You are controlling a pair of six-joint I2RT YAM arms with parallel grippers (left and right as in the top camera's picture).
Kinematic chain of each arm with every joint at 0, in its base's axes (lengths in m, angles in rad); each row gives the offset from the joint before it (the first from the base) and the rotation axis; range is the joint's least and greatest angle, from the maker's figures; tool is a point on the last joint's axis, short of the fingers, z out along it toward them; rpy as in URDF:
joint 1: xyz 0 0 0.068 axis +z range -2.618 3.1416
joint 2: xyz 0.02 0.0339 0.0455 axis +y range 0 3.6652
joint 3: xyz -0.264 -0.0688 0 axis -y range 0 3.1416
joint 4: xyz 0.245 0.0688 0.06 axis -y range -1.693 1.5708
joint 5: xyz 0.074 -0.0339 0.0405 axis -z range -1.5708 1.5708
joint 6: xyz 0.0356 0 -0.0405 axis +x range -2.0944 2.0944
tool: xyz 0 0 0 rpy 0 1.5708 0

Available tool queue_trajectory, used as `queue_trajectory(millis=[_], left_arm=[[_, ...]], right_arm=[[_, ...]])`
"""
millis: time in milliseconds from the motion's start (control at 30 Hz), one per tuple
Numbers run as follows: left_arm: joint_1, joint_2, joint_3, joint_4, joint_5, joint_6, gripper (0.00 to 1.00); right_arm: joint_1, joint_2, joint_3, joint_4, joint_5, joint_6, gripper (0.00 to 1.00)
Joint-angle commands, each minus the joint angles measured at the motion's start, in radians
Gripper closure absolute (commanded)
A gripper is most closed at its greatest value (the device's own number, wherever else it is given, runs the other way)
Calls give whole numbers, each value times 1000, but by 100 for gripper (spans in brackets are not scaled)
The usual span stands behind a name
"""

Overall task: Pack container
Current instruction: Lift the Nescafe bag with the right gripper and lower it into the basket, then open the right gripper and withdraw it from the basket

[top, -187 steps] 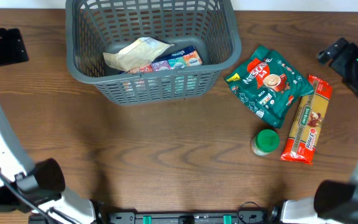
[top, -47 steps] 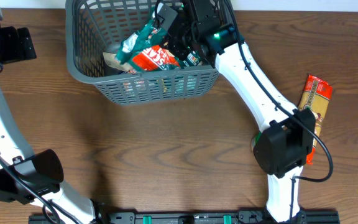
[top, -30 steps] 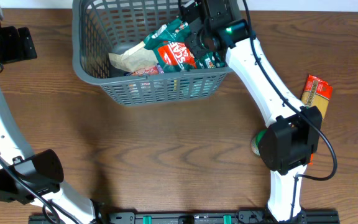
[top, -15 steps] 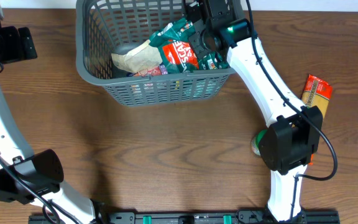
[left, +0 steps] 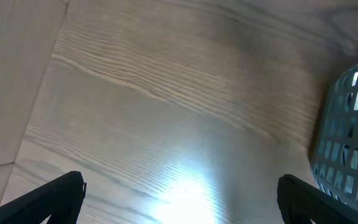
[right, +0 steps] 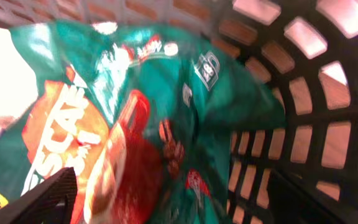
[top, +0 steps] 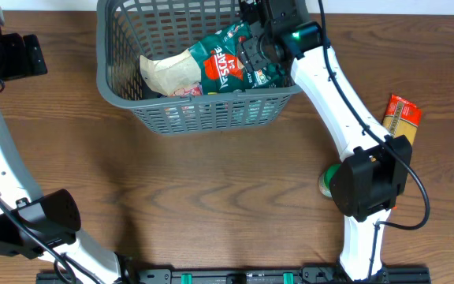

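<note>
Grey lattice plastic framed the packing job roughly half done: the container (top: 211,117), a large rectangular basket with rounded corners and slotted walls, stood at the far edge of the brown wood-grain table (top: 211,205) and already held several goods. A glossy green Nescafé bag (top: 228,66), crinkled foil with an orange-red panel, lay slumped against the basket's right inner wall, touching a pale cream pouch (top: 168,72) of soft, wrinkled film toward the basket's left. A strip of a brightly printed packet (top: 183,91) showed beneath them against the basket's front wall, too little of it to name. The right gripper (right: 182,198) hung inside the basket just above the green bag, its jaws spread wide with nothing pinched between them, which suggested the bag had been let go. Two items lay outside the basket, well to its right and nearer the robot: an orange-red cellophane pasta packet (top: 401,118), long and flat, and a small green-lidded jar (top: 329,175), round and partly hidden behind the right arm. Both appeared yet to be packed. The left gripper (left: 179,199) hovered over bare table to the left of the basket, jaws likewise wide apart and empty.
</note>
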Motion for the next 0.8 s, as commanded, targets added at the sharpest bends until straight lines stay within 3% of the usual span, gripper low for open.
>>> queue_trajectory(millis=[0,233,300,333,467,633,767], left_arm=[[-2,11,6,-7,2,-1,1],[-2,11,6,-7,3,-1,1],[-2,11,6,-7,2,-1,1],[-2,11,6,-7,2,-2,1],[-2,11,6,-7,3,-2,1],[-2,11,6,-7,3,-2,1],[-2,11,6,-6,3,-2,2]], right_arm=[[-5,-34,33,36,-97,3,18],[2,-42,252,-35,-253,3,15],[-10,-48,341,-85,-222,5,1],[-23,-50,391,-116,-183,28,1],[-116,-52,576,-291,-9,217,1],[-359,-69,758,-674,106,552,1],[-558,-77,790,-867,101,646,1]])
